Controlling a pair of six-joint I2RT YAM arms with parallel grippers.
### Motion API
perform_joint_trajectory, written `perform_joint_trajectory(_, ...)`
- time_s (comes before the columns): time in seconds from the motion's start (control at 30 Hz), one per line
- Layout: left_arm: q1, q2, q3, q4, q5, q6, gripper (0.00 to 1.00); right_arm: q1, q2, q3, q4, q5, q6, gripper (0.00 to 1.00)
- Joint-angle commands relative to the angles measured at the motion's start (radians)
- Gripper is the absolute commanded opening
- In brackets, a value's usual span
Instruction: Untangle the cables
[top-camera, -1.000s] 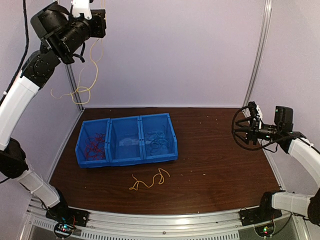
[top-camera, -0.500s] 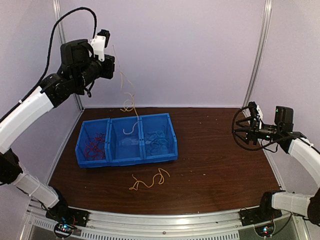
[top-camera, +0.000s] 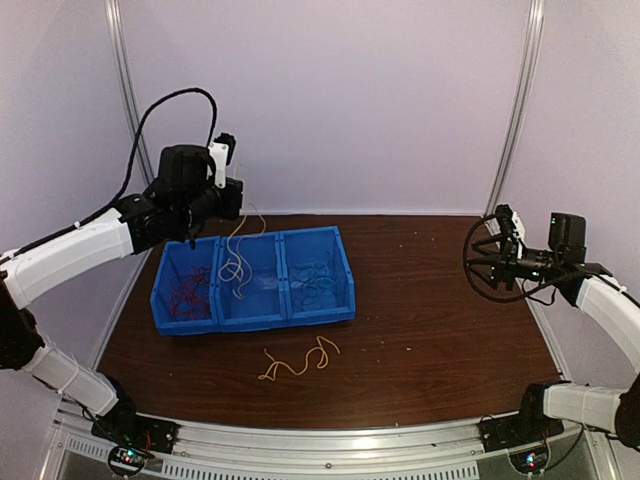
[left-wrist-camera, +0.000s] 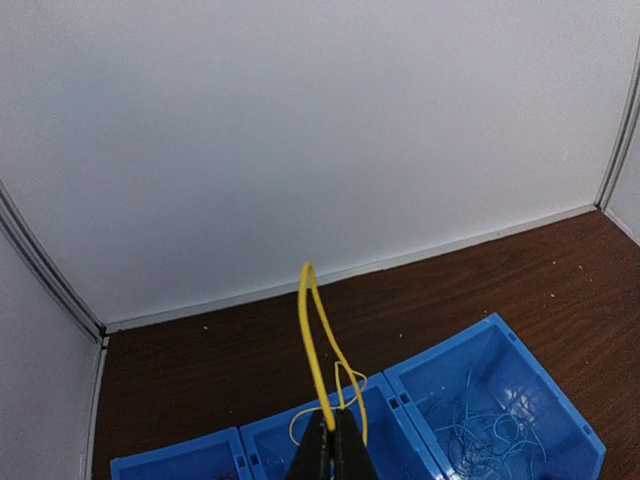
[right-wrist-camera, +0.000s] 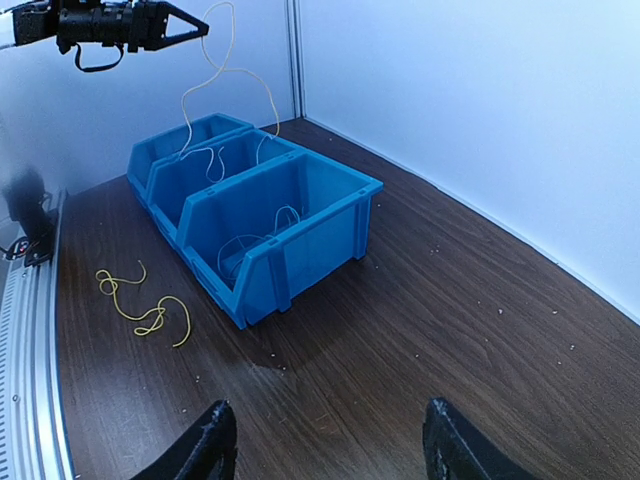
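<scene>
- Held yellow cable (top-camera: 234, 262): it hangs in loose curls left of centre in the overhead view. Its lower end appears to dip into the middle compartment of the blue bin (top-camera: 250, 322). The upper part is pinched in the left jaws, which are closed tight on it.
- Risk: the strand is springy and loops out beyond the pinch point in the left wrist view. On release it may recoil over a divider. It could then land among the red cables (top-camera: 187, 290) in the bin's left-hand compartment or the light blue cables (top-camera: 315, 282) in the right-hand one, mixing the colours.
- Risk: the grip is on a thin wire at a single point. A sideways swing could slip it out early, short of the compartment.
- Risk: a release from this height may leave a curl hooked over the bin rim, hanging outside.
- Second yellow cable (top-camera: 298, 362): it lies on the tabletop (top-camera: 440, 320) just in front of the bin, lower centre of the overhead view, not yet sorted. It lies flat against the wood, which may make a clean pinch difficult.
- Right jaws: they stand open and hold nothing, at the right edge of the overhead view, well apart from the bin. No hazard noted there.
</scene>
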Motion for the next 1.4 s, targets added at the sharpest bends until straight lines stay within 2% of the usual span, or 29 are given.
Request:
perform_joint_trajectory(0.0,0.007,0.004,-0.117,0.079,0.07,-0.105,0.0,-0.009,0.003,-0.002,-0.011,0.006,-0.017,0.64)
perform_joint_trajectory(0.3,0.007,0.167,-0.206,0.079,0.095,-0.295,0.0,-0.009,0.013,0.002,-0.021,0.014,-0.033,0.64)
perform_joint_trajectory(0.5,0.007,0.304,-0.157,0.058,0.087,-0.303,0.0,-0.009,0.018,0.002,-0.023,0.012,-0.037,0.64)
perform_joint_trajectory(0.7,0.007,0.348,-0.146,0.043,0.131,-0.3,0.0,-0.009,0.007,0.005,-0.031,0.019,-0.048,0.64)
perform_joint_trajectory(0.73,0.007,0.348,-0.133,0.026,0.141,-0.291,0.02,-0.009,0.004,0.006,-0.034,0.019,-0.051,0.64)
perform_joint_trajectory(0.77,0.007,0.343,-0.123,0.006,0.143,-0.281,0.09,-0.009,0.004,0.005,-0.035,0.02,-0.052,0.64)
perform_joint_trajectory(0.87,0.007,0.278,-0.102,-0.062,0.129,-0.262,0.4,-0.009,0.008,0.008,-0.039,0.014,-0.055,0.65)
perform_joint_trajectory(1.03,0.007,0.08,-0.107,-0.141,0.089,-0.225,0.67,-0.009,0.014,0.015,-0.055,0.012,-0.074,0.65)
perform_joint_trajectory(1.1,0.007,0.002,-0.116,-0.165,0.118,-0.194,0.69,-0.009,0.02,0.022,-0.069,0.014,-0.091,0.65)
perform_joint_trajectory(1.17,0.006,-0.075,-0.172,-0.106,0.227,-0.143,0.68,-0.008,0.027,0.026,-0.081,0.017,-0.107,0.65)
perform_joint_trajectory(1.3,-0.005,-0.233,-0.394,0.103,0.505,-0.117,0.55,-0.005,0.042,0.028,-0.103,0.013,-0.146,0.63)
perform_joint_trajectory(1.37,-0.032,-0.286,-0.476,0.158,0.579,-0.116,0.49,0.013,0.048,0.037,-0.126,0.024,-0.184,0.58)
